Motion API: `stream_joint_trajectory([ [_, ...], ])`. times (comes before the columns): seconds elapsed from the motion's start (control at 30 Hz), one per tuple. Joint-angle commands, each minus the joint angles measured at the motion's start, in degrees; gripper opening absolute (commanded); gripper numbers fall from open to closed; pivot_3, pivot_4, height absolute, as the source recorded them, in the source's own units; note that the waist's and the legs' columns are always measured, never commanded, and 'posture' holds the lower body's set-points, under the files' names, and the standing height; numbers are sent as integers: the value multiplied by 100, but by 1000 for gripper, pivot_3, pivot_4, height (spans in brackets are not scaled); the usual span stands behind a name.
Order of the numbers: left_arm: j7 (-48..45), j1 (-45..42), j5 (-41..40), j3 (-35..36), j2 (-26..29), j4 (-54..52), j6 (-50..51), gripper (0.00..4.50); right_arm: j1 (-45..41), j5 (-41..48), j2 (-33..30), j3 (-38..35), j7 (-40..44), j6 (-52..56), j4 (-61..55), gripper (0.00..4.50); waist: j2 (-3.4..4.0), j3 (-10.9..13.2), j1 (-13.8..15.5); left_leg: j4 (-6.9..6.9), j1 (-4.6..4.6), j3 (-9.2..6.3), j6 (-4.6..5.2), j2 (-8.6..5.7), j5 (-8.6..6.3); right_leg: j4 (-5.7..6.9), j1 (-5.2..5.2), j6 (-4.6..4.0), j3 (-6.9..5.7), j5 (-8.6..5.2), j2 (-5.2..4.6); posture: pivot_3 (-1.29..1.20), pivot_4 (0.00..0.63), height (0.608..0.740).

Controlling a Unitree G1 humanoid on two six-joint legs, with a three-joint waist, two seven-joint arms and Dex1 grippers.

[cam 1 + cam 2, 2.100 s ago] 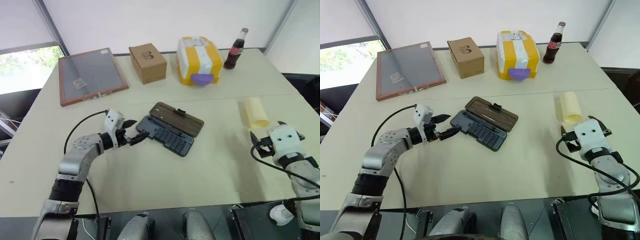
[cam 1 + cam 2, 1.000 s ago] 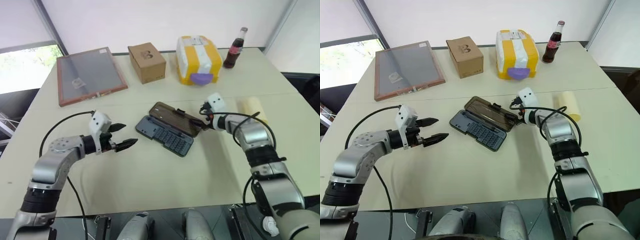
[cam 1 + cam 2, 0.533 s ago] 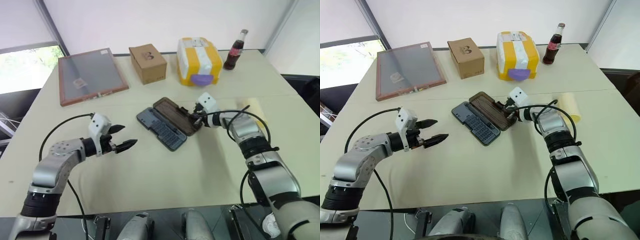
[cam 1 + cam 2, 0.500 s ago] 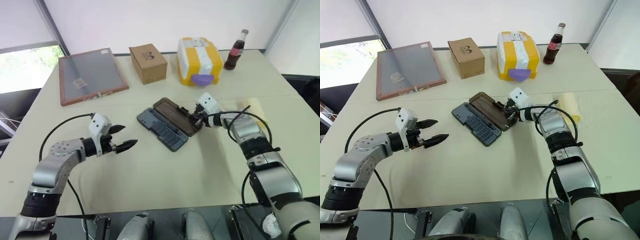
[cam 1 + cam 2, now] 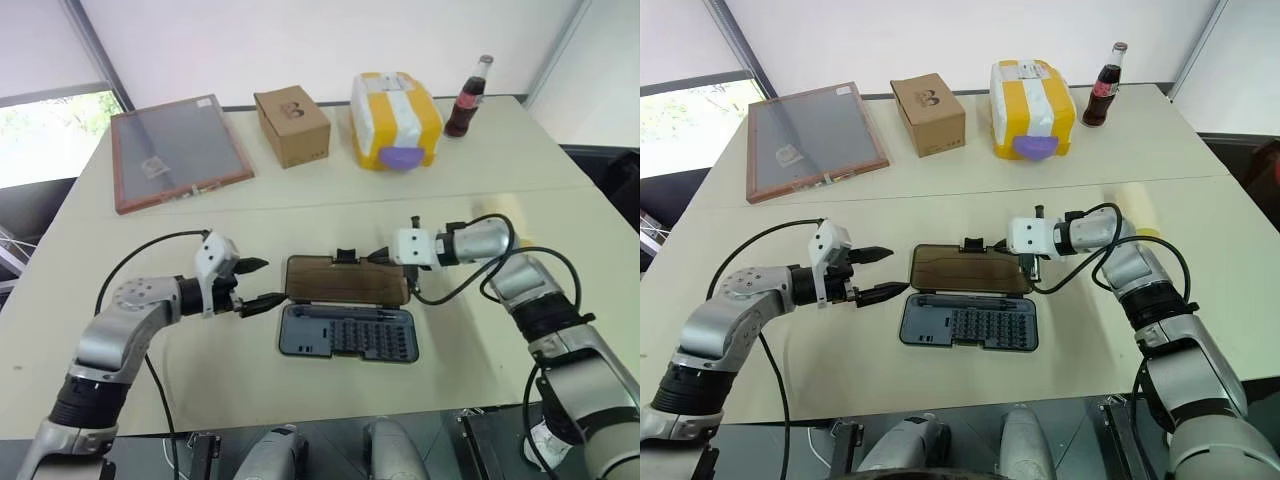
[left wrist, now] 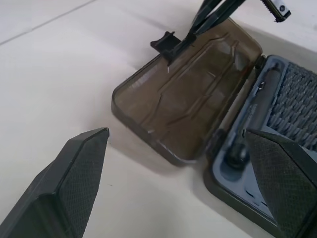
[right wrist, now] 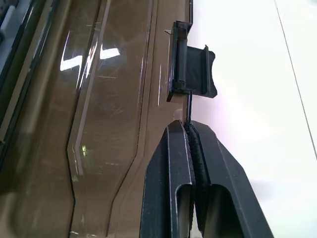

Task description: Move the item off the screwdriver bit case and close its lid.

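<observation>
The screwdriver bit case (image 5: 350, 334) lies open in the middle of the table, its rows of bits facing up. Its brown lid (image 5: 345, 281) lies flat on the far side, with the black latch tab (image 7: 190, 74) on its far rim. My right gripper (image 5: 374, 258) is shut on that rim just beside the tab, seen close in the right wrist view (image 7: 189, 124). At the case's left end my left gripper (image 5: 272, 280) stands open, apart from the case and holding nothing. The item, a pale cream roll (image 5: 1143, 203), lies on the table to the right, partly behind my right arm.
Along the far side stand a wood-framed grey panel (image 5: 180, 150), a cardboard box (image 5: 292, 125), a yellow-and-white box (image 5: 397, 120) and a cola bottle (image 5: 470, 95). Black cables loop beside both forearms. The table's near edge runs in front of the case, with a band of bare table between.
The case has swung round to lie crosswise and has come nearer, drawn by my right gripper on the lid's rim. My left gripper's tips now stand close to the case's left end.
</observation>
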Motion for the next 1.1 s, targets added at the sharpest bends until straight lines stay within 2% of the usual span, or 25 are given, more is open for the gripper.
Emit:
stream_joint_trajectory([
  [0.03, -32, -5, -2, 60, 55, -80, -98, 4500, -135, -150, 115, 110, 74, -253, 134, 9, 0, 0, 2, 0, 0, 0, 0, 0, 0, 0, 0, 0, 0, 0, 0, 0, 150, 740],
  [0.63, 96, 108, 28, -11, -73, -123, -105, 4500, -290, -625, 310, 93, -287, -876, 649, 9, 0, 0, -3, -1, 2, -1, 0, 0, 0, 1, 0, 0, 0, 0, 2, 0, 150, 740],
  [0.67, 97, 101, 33, -22, -86, -112, -108, 4500, -289, -636, 311, 89, -304, -891, 647, 638, 0, 0, -2, 0, 2, -1, 0, 0, 0, 1, 0, 0, 0, 0, 2, 0, 150, 740],
  [0.73, 104, 78, 36, -48, -112, -99, -105, 4500, -282, -655, 304, 78, -319, -868, 611, 1502, 2, 1, -2, 0, 1, -1, 0, 0, 0, 1, -1, 0, 0, 0, 2, 0, 150, 740],
  [0.9, 85, 36, 68, -65, -149, -18, -130, 4500, -219, -767, 159, -45, -617, -852, 341, 4115, 2, 1, 21, 2, 2, -2, 0, 0, 0, 2, 2, 0, 0, 0, 2, 0, 150, 740],
  [0.93, 77, 51, 67, -56, -146, -21, -138, 4500, -181, -768, 110, -126, -732, -790, 195, 4473, 2, 1, 29, 3, 2, -2, 0, -1, 0, 2, 3, 0, 0, 0, 2, 0, 150, 740],
  [1.0, 88, 67, 40, 9, -141, -22, -129, 4500, -26, -568, -64, -402, -785, -290, -389, 4473, 2, 1, 36, 2, 1, -4, 0, -1, 0, 2, 2, 0, 0, 0, 1, 0, 150, 740],
  [1.1, 119, 95, -168, 200, -129, -161, 45, 4500, 540, -9, -456, -912, -509, 1062, -1819, 4473, 6, 4, 62, 2, -9, -11, 0, -5, 0, 2, -4, 0, 0, 0, 0, 0, 150, 740],
])
